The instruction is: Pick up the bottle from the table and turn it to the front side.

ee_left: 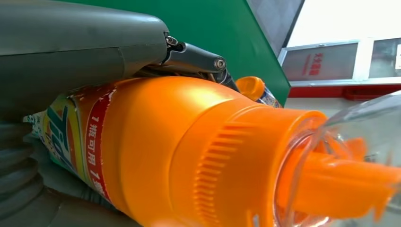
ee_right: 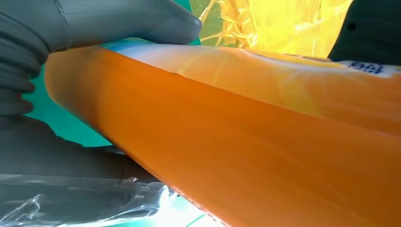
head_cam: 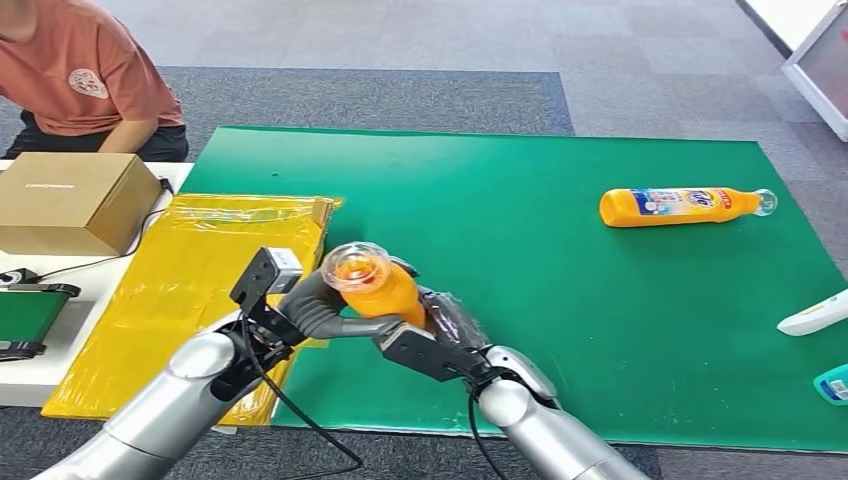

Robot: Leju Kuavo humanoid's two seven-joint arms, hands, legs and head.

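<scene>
Fingers of the left hand are wrapped around the orange bottle, and the right hand grips the same bottle from the opposite side, lower on its body. The left wrist view confirms the hold: the grey thumb lies across the bottle's shoulder, and the printed label sits against the palm. The right wrist view shows that hand's thumb pressed on the bottle's side.

Bottle position: lifted clear of the green mat, above its near-left corner, beside the yellow plastic sheet. The clear cap points up toward the head camera, so the bottle stands roughly upright or tilted toward the robot.

Progress, as a judgement:
- Pick-up: done; the bottle is off the table and held by both hands.
- Turn: under way or about to begin. The label faces partly into the left palm, so the front is probably not yet presented.
- Remaining: rotate the bottle about its long axis until the label faces forward; whether it must then be set down cannot be told.

A second orange bottle lies on its side near the mat's far-right corner, well apart from both hands. A cardboard box rests on the white table at the left, with a seated person behind it
</scene>
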